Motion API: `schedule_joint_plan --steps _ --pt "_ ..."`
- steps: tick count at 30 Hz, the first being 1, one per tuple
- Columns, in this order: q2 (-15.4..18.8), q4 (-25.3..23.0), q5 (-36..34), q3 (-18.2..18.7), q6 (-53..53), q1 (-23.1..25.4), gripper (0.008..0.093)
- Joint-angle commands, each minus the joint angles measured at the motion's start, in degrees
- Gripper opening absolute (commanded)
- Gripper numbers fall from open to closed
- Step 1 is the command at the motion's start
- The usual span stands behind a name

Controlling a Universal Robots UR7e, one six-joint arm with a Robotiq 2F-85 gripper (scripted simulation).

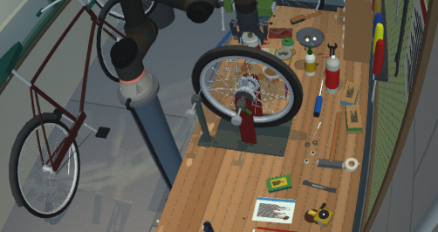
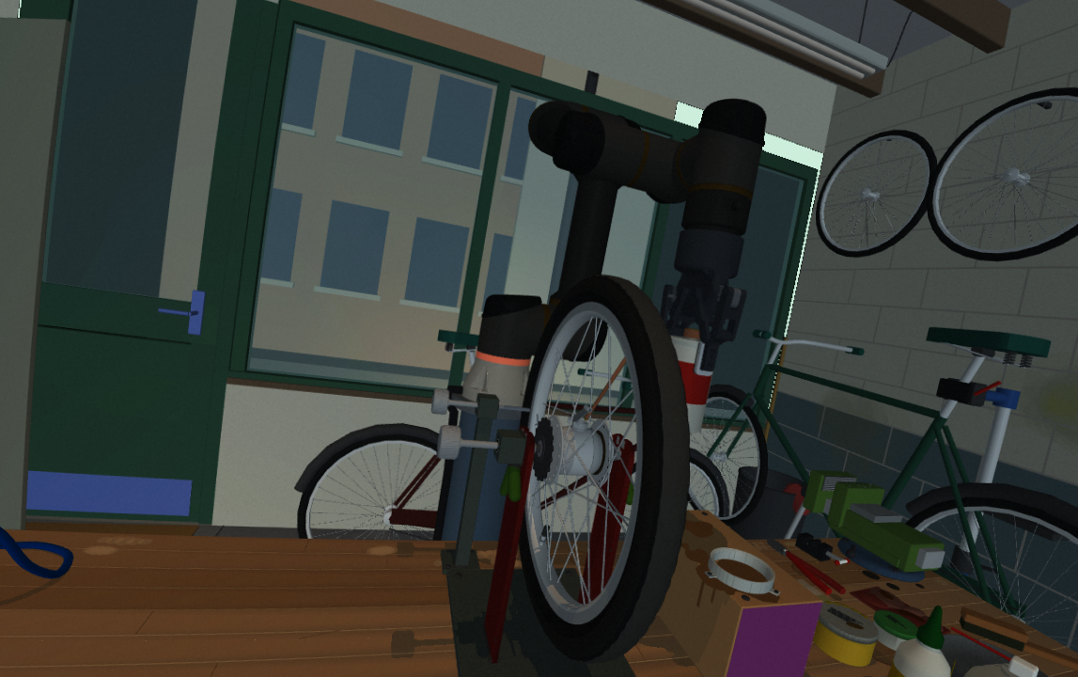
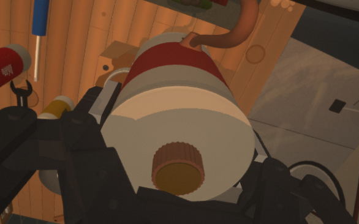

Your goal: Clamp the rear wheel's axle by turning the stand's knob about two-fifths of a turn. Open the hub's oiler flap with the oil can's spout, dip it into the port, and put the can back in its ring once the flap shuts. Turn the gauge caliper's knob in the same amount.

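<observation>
The oil can [image 3: 176,116], white with a red band and a curved copper spout [image 3: 240,27], hangs high beside the rear wheel [image 2: 602,471], above and behind its hub [image 2: 581,446]. My gripper [image 2: 698,333] grips the can around its body from above. The can's empty ring [image 2: 742,571] sits on a wooden block below, to the right of the wheel. The wheel stands upright in the red stand [image 1: 248,125]. The stand's knob [image 1: 236,119] faces the bench front. The caliper post [image 1: 201,119] with its pale knob [image 1: 190,113] stands left of the wheel.
The wheel's tyre stands close beside the can, between it and the hub. Bottles [image 1: 332,73], a blue screwdriver [image 1: 318,104], a hammer [image 1: 333,147] and small parts lie on the bench's right side. A green vise [image 2: 871,522] sits beyond the ring block.
</observation>
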Motion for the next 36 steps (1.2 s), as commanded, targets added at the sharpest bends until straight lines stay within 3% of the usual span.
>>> schedule_joint_plan --steps 1,36 --pt "-0.1 -0.1 0.0 0.0 0.0 0.0 0.0080" --pt "-0.3 -0.1 0.0 0.2 -0.8 -0.8 0.0080"
